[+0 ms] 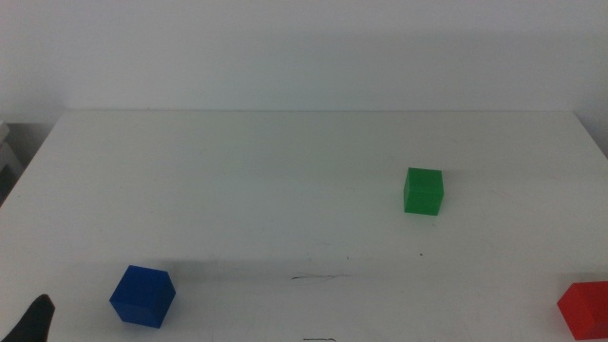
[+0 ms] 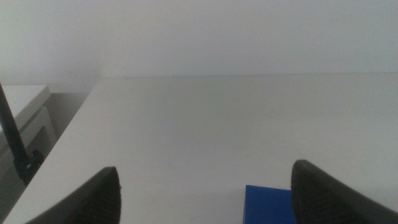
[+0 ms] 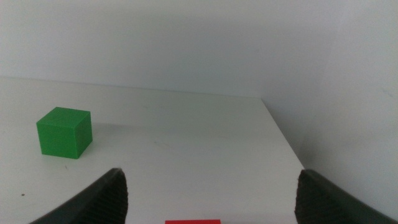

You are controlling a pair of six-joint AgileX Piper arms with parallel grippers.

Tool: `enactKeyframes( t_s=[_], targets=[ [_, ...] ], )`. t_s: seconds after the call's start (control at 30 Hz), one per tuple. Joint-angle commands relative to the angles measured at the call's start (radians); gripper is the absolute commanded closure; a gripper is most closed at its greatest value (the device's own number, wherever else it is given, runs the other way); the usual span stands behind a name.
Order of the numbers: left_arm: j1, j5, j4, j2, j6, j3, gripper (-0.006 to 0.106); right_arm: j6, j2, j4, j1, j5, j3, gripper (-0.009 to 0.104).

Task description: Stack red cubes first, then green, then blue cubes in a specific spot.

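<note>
Both grippers, left (image 2: 205, 199) and right (image 3: 211, 199), waited with fingers apart. Below the right fingers sat the red cube (image 3: 193, 221); a crooked approach might nudge it off the table (image 1: 285, 171).

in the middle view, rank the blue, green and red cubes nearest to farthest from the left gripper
The left gripper shows only as a dark tip at the bottom left corner of the middle view.
1. blue cube: front left, right beside the gripper.
2. green cube: right of centre, farther back.
3. red cube: front right edge, across the table.
</note>
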Motion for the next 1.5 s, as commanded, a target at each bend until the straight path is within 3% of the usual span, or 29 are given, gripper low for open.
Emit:
enactKeyframes(
  t_s=[0.0,0.13,0.5,0.73,0.9,1.27,1.33,1.47],
  targets=[
    [-0.003,-0.079,-0.006,-0.026,-0.002,-0.004,0.007,-0.006,-0.001,0.01,-0.003,-0.061,-0.038,0.001],
    [-0.003,-0.079,-0.006,-0.026,-0.002,-0.004,0.007,-0.006,0.059,0.045,-0.003,0.084,-0.157,0.001],
    [-0.003,-0.079,-0.006,-0.026,-0.002,-0.004,0.007,-0.006,0.393,0.045,0.007,0.604,-0.635,0.001],
    [-0.003,-0.079,-0.006,-0.026,-0.002,-0.004,0.007,0.004,0.638,0.118,0.015,0.935,-0.958,0.001],
    [-0.003,-0.079,-0.006,-0.026,-0.002,-0.004,0.007,0.068,0.846,0.121,0.015,1.156,-1.109,0.001],
    [-0.003,-0.079,-0.006,-0.026,-0.002,-0.004,0.007,0.135,1.054,0.106,0.015,1.153,-1.118,0.001],
    [-0.003,-0.079,-0.006,-0.026,-0.002,-0.004,0.007,0.135,1.071,0.073,0.015,1.153,-1.118,0.001],
    [-0.003,-0.079,-0.006,-0.026,-0.002,-0.004,0.007,0.132,1.089,-0.056,0.015,1.15,-1.094,0.001]
  ],
)
